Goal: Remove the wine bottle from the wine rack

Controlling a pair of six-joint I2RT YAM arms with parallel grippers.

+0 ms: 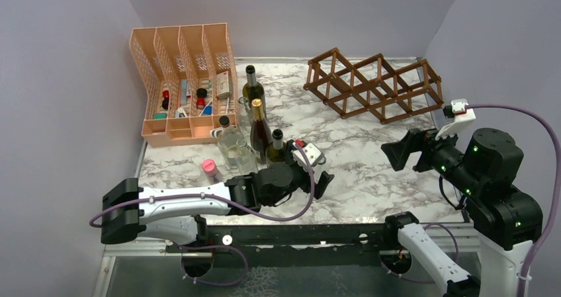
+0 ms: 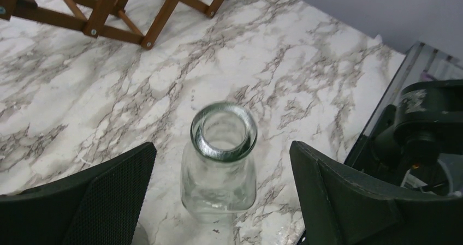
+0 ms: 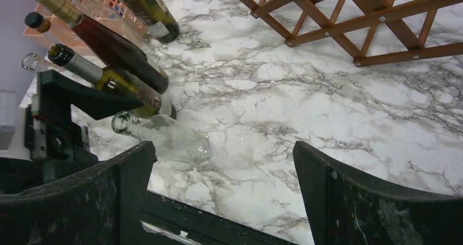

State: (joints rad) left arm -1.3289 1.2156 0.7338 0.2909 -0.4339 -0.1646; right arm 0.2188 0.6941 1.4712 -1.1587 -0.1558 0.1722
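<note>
The dark brown wooden wine rack [image 1: 374,85] stands at the back right of the marble table; no bottle shows in its cells. It also shows in the left wrist view [image 2: 109,10] and the right wrist view [image 3: 355,16]. My left gripper [image 1: 312,168] is open, its fingers either side of an upright clear glass bottle [image 2: 221,163] without touching it [image 2: 223,147]. This bottle also shows in the right wrist view [image 3: 166,140]. My right gripper [image 1: 403,153] is open and empty above the table's right side [image 3: 224,147].
Several bottles stand in a cluster left of centre: a green one [image 1: 252,88], a dark one [image 1: 259,128], a small green one [image 1: 276,148] and a clear one [image 1: 228,141]. A pink-capped item [image 1: 210,169] stands near them. A peach mesh organizer [image 1: 185,79] is at the back left.
</note>
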